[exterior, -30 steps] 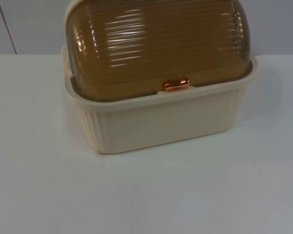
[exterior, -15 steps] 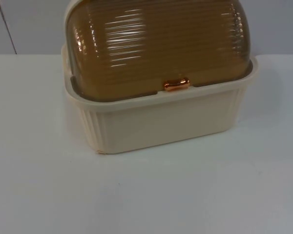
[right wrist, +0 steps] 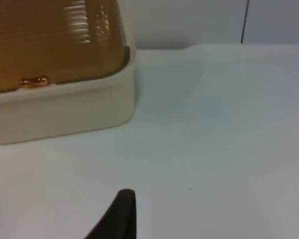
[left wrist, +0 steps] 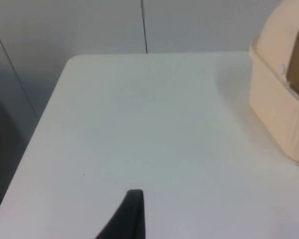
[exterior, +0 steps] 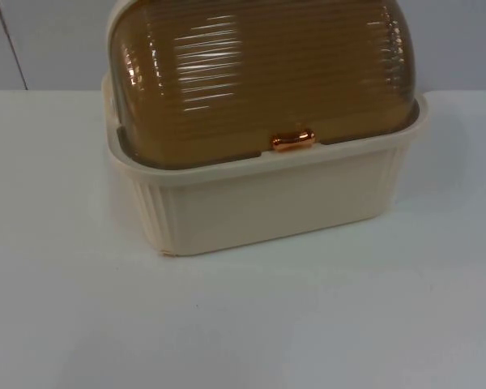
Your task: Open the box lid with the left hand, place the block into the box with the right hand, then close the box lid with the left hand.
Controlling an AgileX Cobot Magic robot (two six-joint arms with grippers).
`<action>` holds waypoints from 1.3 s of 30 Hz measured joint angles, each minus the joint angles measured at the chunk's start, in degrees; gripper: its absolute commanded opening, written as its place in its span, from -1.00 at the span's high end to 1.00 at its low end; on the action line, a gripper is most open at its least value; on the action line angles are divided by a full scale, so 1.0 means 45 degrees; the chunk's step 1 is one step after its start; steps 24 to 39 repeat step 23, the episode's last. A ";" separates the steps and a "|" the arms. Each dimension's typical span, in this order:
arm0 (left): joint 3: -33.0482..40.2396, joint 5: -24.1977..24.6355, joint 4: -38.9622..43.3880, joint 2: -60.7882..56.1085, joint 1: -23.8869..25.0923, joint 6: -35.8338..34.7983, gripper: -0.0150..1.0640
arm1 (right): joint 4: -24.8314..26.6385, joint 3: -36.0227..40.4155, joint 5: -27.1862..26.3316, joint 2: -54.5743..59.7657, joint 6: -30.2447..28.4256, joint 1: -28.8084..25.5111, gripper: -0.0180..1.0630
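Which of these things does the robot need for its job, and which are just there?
Needed for the job:
- cream box
- its amber lid, shut
- copper handle on the lid

Just there:
- white table
- grey wall

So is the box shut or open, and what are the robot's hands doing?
Box: upright on the table.
Lid: shut, down on the box rim.
Copper handle: untouched.
Left gripper: above bare table beside the box, waiting.
Right gripper: above bare table before the box.
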 measured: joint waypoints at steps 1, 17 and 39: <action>0.0000 0.0000 0.0000 0.0000 0.0000 0.0000 -0.90 | 0.0000 0.0000 0.0000 0.0000 0.0000 0.0000 -0.98; 0.2140 -0.0987 0.0075 0.0023 0.0000 0.0028 -0.90 | -0.0472 0.1898 -0.0548 0.0022 0.0027 0.0000 -0.98; 0.2140 -0.0987 0.0024 0.0023 -0.0106 0.0134 -0.90 | -0.0472 0.2092 -0.1086 0.0031 0.0027 0.0000 -0.98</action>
